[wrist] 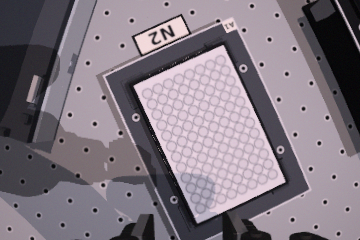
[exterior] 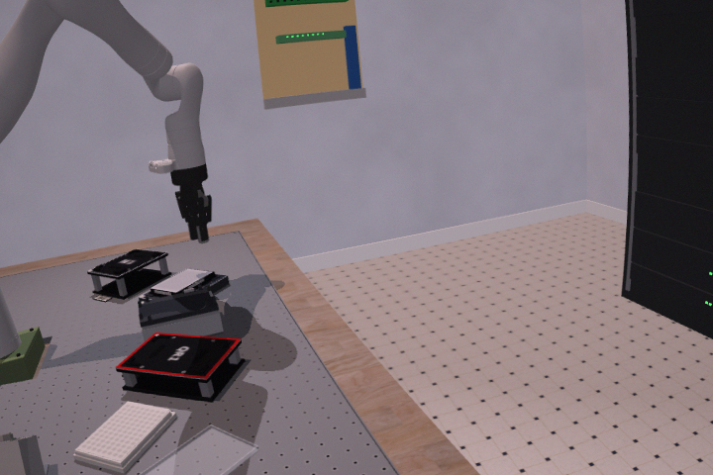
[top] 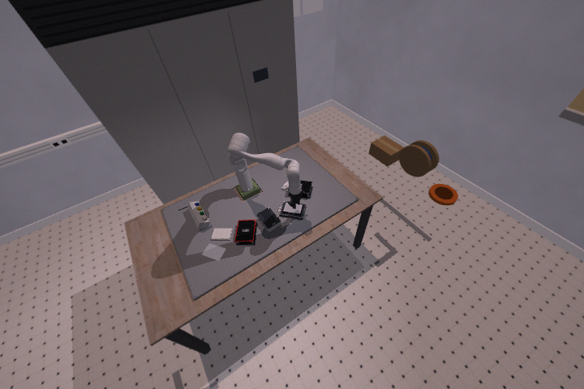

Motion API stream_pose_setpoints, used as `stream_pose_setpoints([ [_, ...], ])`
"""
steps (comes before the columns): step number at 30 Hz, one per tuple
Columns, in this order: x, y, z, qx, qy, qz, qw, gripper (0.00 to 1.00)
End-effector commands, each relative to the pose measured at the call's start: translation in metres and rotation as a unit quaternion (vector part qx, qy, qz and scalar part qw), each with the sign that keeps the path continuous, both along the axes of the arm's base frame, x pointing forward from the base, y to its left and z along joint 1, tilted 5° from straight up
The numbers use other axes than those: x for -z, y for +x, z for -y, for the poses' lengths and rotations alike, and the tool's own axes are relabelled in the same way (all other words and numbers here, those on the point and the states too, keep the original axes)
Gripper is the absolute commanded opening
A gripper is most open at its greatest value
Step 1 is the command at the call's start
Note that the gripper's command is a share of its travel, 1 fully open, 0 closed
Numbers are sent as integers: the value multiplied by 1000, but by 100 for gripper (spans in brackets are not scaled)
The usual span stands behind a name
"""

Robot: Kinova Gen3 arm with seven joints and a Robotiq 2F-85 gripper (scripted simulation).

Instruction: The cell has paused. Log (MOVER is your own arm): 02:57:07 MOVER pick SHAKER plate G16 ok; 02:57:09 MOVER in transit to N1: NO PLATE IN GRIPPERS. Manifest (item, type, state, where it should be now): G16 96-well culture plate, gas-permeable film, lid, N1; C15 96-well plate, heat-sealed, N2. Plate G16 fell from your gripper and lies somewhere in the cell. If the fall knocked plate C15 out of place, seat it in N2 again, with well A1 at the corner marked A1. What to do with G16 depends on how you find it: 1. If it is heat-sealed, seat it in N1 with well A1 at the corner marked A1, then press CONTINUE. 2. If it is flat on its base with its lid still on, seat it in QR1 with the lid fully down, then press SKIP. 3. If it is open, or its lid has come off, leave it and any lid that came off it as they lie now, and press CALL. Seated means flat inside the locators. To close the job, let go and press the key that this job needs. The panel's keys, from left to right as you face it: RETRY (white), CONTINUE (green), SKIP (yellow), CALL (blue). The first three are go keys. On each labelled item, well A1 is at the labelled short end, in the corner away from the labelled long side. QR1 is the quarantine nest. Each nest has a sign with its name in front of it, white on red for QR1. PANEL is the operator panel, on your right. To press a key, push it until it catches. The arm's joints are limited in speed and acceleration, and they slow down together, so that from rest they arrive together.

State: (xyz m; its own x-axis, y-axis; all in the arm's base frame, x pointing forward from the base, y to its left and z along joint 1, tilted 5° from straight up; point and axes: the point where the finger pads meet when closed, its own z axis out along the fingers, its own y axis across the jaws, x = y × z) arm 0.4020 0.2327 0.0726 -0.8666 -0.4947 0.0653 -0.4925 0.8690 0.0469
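My gripper (exterior: pixel 200 235) hangs over nest N2, fingers drawn close together with nothing between them; its fingertips show at the bottom of the wrist view (wrist: pixel 188 230). The heat-sealed plate C15 (wrist: pixel 208 132) lies inside the N2 nest frame, behind the N2 sign (wrist: pixel 161 34) and next to the A1 corner mark (wrist: pixel 229 25). A white open-welled plate, G16 (exterior: pixel 125 433), lies flat on the table near the front. A clear lid (exterior: pixel 206 450) lies apart beside it. The red-edged QR1 nest (exterior: pixel 179 358) and nest N1 (exterior: pixel 129 264) are empty.
A dark shaker block (exterior: pixel 180 308) stands between N2 and QR1. The key panel (top: pixel 199 214) stands on the table past G16. The arm's green base (exterior: pixel 9 358) is at the left. The wooden table edge runs close to the right of N2.
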Motion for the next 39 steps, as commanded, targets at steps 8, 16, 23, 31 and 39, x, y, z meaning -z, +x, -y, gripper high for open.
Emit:
stream_pose_setpoints([
  [8,-1,11,33,7,0,2,1000,10],
  [16,0,18,58,7,0,2,1000,10],
  [23,0,23,74,7,0,2,1000,10],
  [31,1,30,100,7,0,2,1000,10],
  [39,2,36,119,7,0,2,1000,10],
])
